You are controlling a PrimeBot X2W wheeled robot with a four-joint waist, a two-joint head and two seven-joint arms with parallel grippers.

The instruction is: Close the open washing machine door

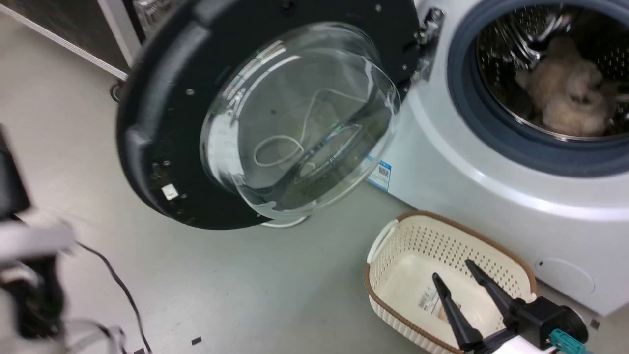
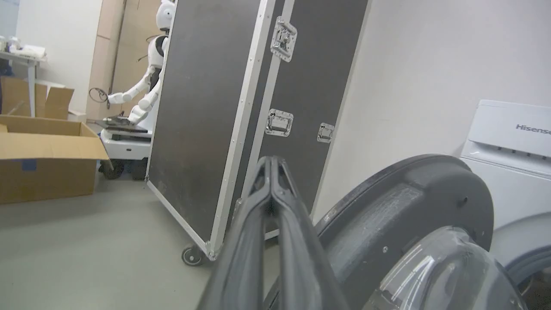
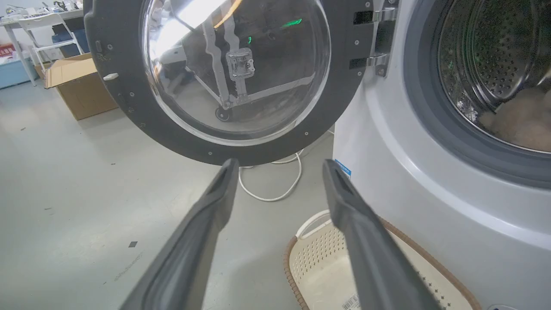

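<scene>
The washing machine door (image 1: 162,118) stands swung wide open, its black ring and bulging glass bowl (image 1: 300,123) facing me, hinged (image 1: 428,34) at the white washing machine (image 1: 491,196). The door also appears in the left wrist view (image 2: 409,206) and the right wrist view (image 3: 129,99). My right gripper (image 1: 451,269) is open, low at the right over a basket, well below the door. In the right wrist view its fingertips (image 3: 230,165) point up at the door's lower rim. My left gripper (image 2: 271,160) is shut on nothing, left of the door's outer edge.
A cream perforated basket (image 1: 393,231) sits on the floor before the machine. Pale plush laundry (image 1: 565,93) lies in the drum. A black flight case (image 2: 215,107) on wheels stands behind the door. A black cable (image 1: 118,285) runs over the floor at left; cardboard boxes (image 2: 43,159) stand farther off.
</scene>
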